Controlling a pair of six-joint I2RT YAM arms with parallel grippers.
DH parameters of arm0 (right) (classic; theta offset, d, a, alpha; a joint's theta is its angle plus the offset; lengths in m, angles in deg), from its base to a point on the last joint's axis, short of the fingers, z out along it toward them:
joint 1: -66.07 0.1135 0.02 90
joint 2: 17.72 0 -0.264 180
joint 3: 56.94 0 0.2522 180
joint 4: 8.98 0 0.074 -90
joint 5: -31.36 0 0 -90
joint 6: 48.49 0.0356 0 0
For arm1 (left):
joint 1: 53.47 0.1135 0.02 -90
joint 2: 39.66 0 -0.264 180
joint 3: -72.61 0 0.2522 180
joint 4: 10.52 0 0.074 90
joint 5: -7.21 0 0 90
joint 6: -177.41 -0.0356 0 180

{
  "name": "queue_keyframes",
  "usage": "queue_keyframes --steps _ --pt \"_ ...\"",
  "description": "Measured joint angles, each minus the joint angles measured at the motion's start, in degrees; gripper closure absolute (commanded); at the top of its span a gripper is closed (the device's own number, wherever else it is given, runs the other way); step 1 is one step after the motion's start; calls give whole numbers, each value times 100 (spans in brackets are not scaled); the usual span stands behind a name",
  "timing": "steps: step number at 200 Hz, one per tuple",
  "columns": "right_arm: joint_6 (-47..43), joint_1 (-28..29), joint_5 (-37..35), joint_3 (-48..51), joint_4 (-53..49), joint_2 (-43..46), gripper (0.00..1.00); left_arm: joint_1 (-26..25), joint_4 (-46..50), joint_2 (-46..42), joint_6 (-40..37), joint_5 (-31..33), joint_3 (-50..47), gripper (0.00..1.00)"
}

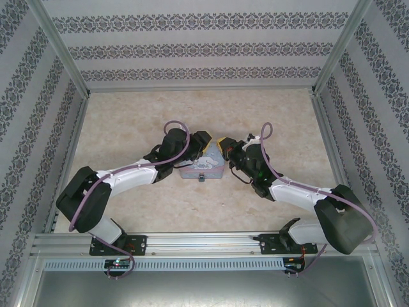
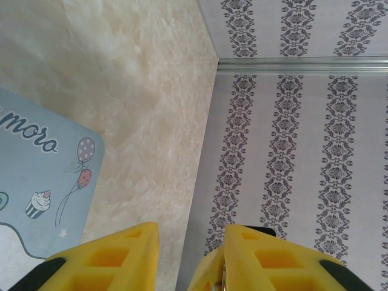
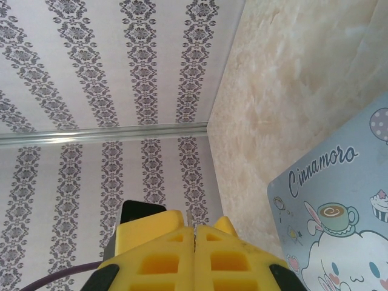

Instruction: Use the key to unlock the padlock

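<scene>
The tiny blue-teal padlock (image 1: 201, 178) hangs at the near edge of the pale blue cartoon tin (image 1: 192, 170). Both grippers meet just above the tin's far side. My right gripper (image 3: 194, 228) is shut on a thin metal sliver, the key (image 3: 189, 217), whose tip pokes out of the seam between the pads. It sits at the centre in the top view, right gripper (image 1: 222, 144) beside left gripper (image 1: 206, 146). My left gripper (image 2: 191, 237) is open, its yellow fingers (image 2: 109, 257) apart. A silvery ring (image 2: 223, 280) shows against its right finger, next to another yellow tip.
The tin's lid (image 2: 42, 176) lies beneath the two grippers, tin lid (image 3: 339, 200). Patterned walls (image 1: 192, 51) and aluminium rails (image 1: 198, 84) enclose the marbled tabletop (image 1: 128, 115). Open tabletop lies behind and to both sides.
</scene>
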Motion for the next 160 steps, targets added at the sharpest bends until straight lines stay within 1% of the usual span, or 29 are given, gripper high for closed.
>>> queue_keyframes --steps 21,47,81,115,126,144,160 --pt "2 0 0 0 0 -2 100 -7 -76 55 37 0 0 72" --pt "0 0 0 0 0 -39 100 -39 -103 133 46 4 0 74" --pt "2 0 -20 0 -37 -111 100 -57 -140 214 68 39 2 81" --pt "2 0 -39 0 -37 -131 100 -70 -186 219 85 66 2 82" --pt "2 0 -42 0 -37 -133 100 -70 -186 219 83 66 2 78" --pt "2 0 -42 0 -33 -155 100 -74 -199 225 122 81 2 67" --pt "2 0 -42 0 -31 -201 100 -105 -227 234 144 83 2 64"
